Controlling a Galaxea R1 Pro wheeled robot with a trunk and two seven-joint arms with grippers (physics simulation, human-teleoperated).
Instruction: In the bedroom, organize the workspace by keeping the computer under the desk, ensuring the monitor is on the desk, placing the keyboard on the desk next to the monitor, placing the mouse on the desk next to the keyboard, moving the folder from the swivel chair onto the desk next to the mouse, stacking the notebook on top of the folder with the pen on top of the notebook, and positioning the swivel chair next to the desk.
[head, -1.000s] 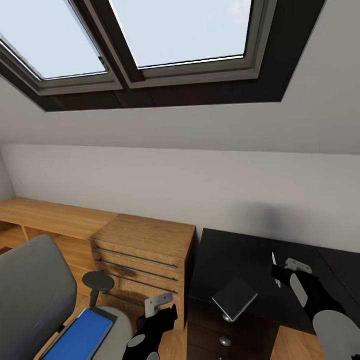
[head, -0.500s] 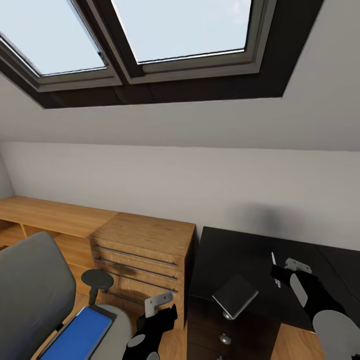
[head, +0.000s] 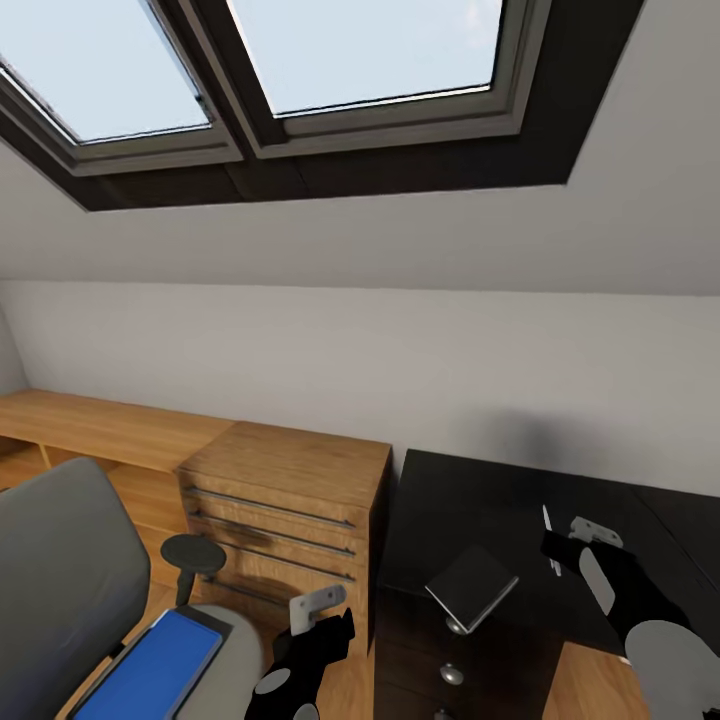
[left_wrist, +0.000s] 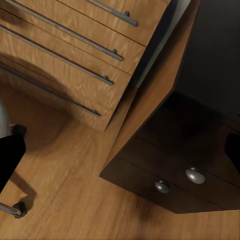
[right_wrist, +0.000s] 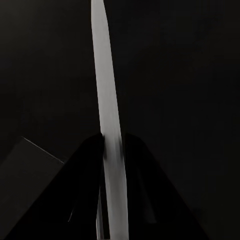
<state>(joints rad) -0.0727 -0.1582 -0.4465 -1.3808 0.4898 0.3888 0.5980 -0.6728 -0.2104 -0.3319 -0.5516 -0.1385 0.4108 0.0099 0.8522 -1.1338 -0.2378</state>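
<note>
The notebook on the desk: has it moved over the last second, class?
No. The notebook lies at the same spot on the desk, just above the drawer knob; the slight shift is the camera's.

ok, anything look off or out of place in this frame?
Yes. The notebook sits skewed at the desk corner, jutting past the front edge above the drawer knobs. The folder lies on the swivel chair seat, not the desk. The right gripper is shut on the pen.
</note>
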